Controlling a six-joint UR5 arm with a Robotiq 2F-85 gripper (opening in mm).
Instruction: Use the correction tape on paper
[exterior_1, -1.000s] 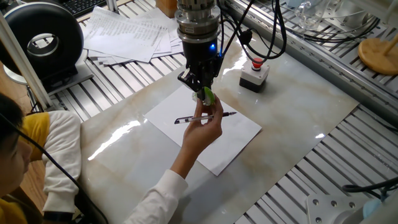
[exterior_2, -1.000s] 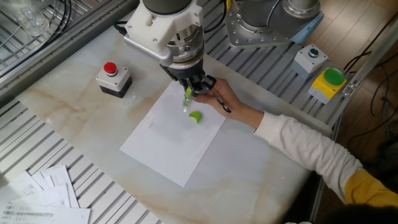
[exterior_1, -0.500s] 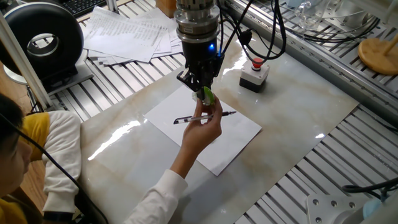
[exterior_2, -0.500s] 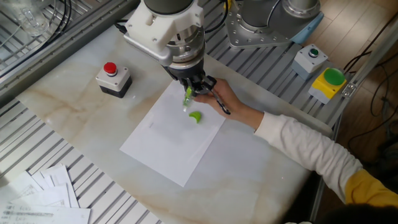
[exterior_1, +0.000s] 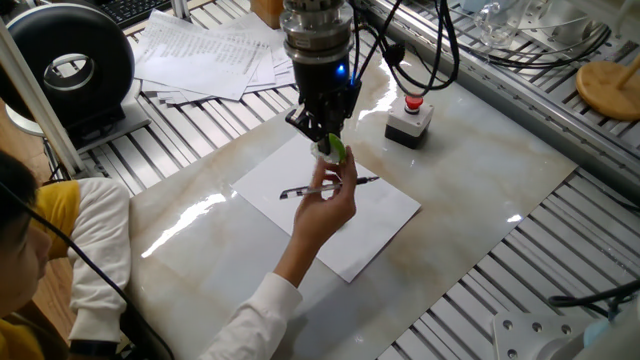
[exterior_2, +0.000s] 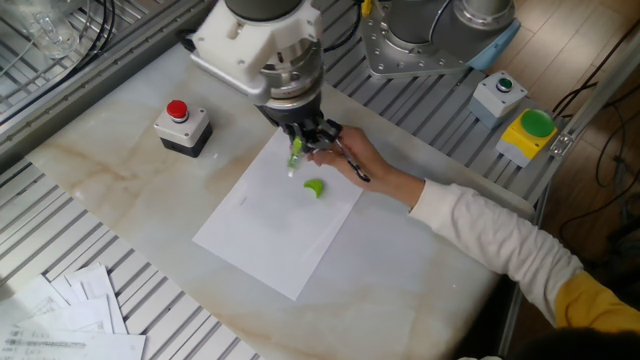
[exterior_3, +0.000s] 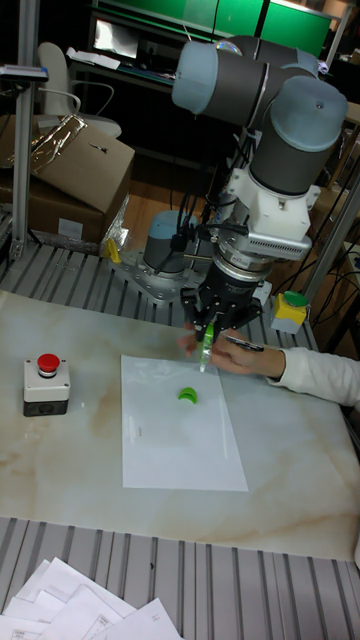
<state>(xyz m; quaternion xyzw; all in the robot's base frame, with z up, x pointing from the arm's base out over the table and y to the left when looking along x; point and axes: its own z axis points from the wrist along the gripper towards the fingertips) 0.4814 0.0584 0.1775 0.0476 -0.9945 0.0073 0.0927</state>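
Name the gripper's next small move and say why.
Probably lift a little. The gripper is shut on the correction tape, whose tip appears well above the paper. The person's hand, holding a pen, sits right beside it, so go slowly.

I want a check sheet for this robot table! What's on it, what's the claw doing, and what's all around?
Surface: marble table, on a ribbed metal bench.
Job's things: white paper flat on the table; green correction tape in the claw, above the paper; a small green piece lies on the paper.
Clutter: red button box; printed sheets.
Claw: claw shut on the correction tape, pointing down.
Person: a hand with a pen right beside the claw.
Cables: black cables hang from the arm.
Surroundings: yellow box with green button; grey box; black round device; cardboard box.
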